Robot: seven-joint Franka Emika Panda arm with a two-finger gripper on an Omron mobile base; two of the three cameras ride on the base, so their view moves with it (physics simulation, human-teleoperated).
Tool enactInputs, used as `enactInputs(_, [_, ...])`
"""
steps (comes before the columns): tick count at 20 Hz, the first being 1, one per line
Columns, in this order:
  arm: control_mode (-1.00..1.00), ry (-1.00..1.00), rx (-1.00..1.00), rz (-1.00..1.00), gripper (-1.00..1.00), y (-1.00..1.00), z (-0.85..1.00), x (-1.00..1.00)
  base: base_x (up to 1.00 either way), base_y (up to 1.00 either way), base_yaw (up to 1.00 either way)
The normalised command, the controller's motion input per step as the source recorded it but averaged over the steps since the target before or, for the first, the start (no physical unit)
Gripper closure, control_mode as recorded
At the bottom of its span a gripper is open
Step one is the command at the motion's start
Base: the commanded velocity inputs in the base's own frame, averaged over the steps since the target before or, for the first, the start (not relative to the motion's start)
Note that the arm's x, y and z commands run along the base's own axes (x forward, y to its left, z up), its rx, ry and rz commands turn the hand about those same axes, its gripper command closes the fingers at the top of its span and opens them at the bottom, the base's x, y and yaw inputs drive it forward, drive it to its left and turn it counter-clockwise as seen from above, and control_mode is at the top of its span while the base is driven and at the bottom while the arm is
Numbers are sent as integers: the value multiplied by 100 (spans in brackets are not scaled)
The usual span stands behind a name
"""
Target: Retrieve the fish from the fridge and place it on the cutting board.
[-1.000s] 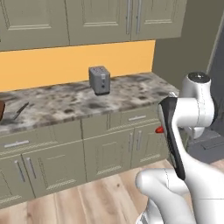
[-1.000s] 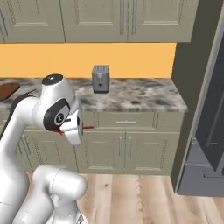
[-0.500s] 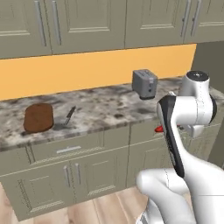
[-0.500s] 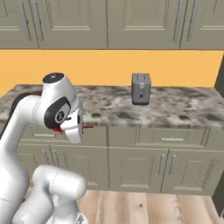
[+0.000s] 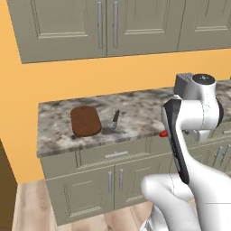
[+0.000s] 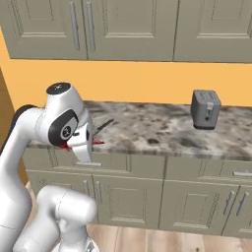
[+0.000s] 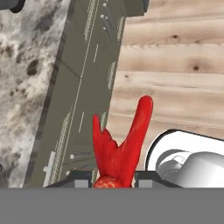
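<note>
Hand (image 7: 117, 177) clamped on fish (image 7: 122, 144); knife (image 5: 115, 119) beside cutting board (image 5: 85, 121); toaster (image 6: 205, 109) well apart

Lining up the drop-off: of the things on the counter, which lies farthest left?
The cutting board, the reddish-brown oblong. The knife lies just to its right, and the toaster stands at the far right.

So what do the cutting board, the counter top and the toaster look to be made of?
Cutting board: wood, matt reddish-brown, faint grain. Counter top: speckled grey-brown stone, probably granite, slightly glossy. Toaster: grey metal, likely brushed steel, with soft sheen; being rendered, this is uncertain.
</note>
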Motion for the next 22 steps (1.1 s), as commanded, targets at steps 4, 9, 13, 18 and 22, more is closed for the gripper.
enactInputs(4, [100,0,0,0,100,0,0,0,46,60,2])
enactInputs(9, [100,0,0,0,100,0,0,0,35,24,0])
enactInputs(13, [100,0,0,0,100,0,0,0,39,27,0])
enactInputs(18, [100,0,0,0,100,0,0,0,53,30,0])
enactInputs(22, [100,0,0,0,100,0,0,0,36,49,0])
